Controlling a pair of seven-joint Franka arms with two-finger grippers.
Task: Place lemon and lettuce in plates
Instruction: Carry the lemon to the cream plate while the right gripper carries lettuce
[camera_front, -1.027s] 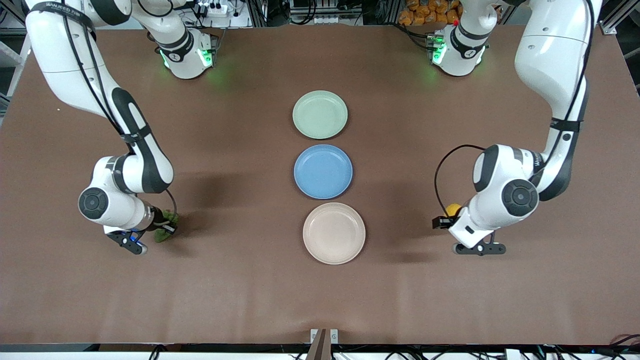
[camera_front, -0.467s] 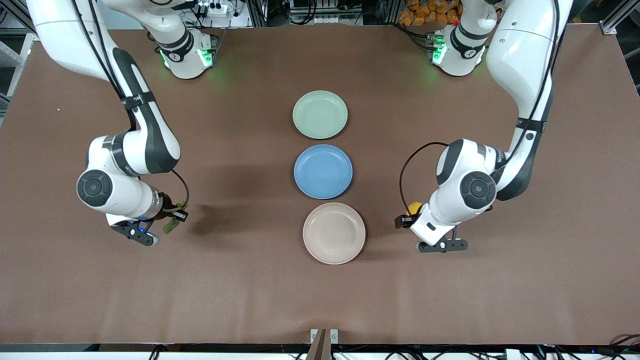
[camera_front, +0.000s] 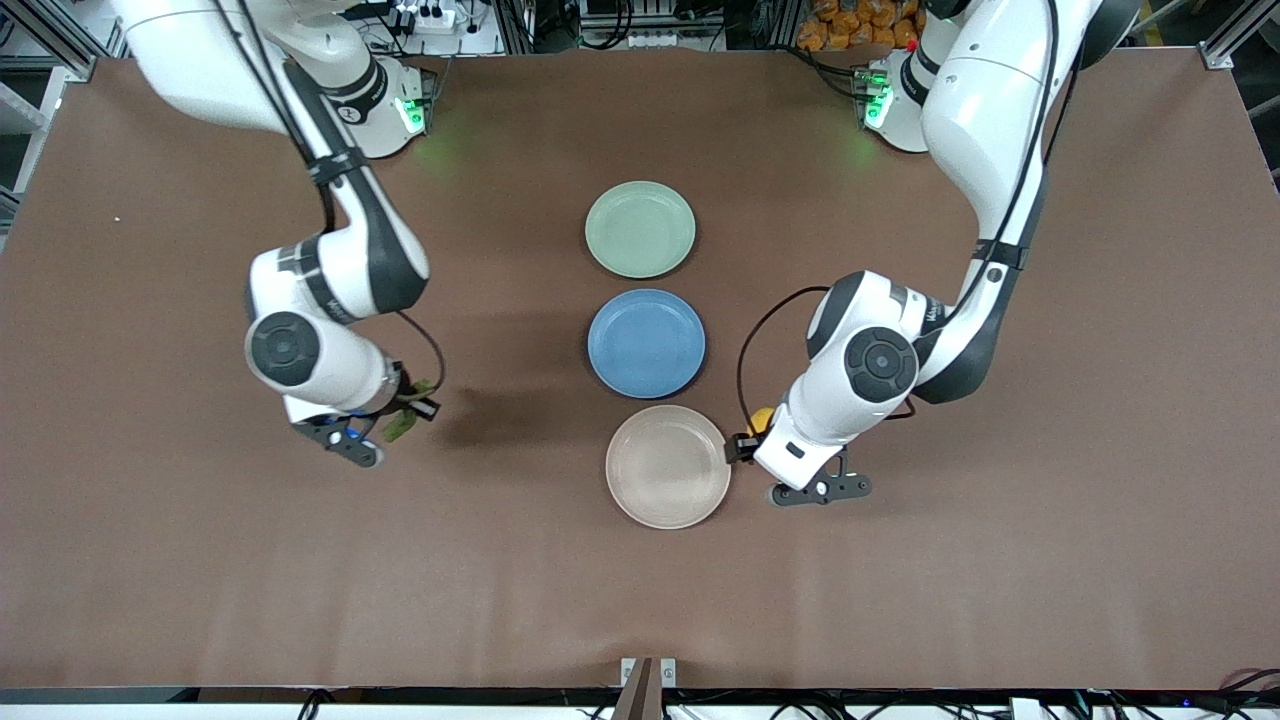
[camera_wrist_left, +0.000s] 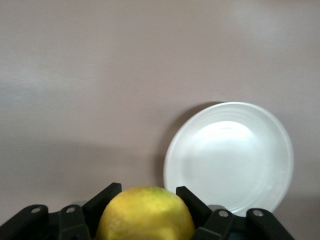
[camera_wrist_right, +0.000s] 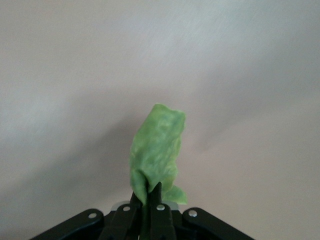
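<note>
I see a round blue plate (camera_front: 646, 342) lying flat at the middle of the brown tabletop (camera_front: 1050, 560), with the green plate close behind it and the beige plate close in front of it. At the edge of the tabletop nearest the front camera, a small metal bracket (camera_front: 648, 674) sits at the midpoint. Above the tabletop's top edge there are cables and orange packets (camera_front: 860, 22).

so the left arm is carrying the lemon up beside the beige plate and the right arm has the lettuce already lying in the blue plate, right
Not quite. The lettuce is not in the blue plate: the right end effector holds it in the air over bare table, as the right wrist view shows. The rest stands: the left end effector grips the lemon beside the beige plate.
</note>
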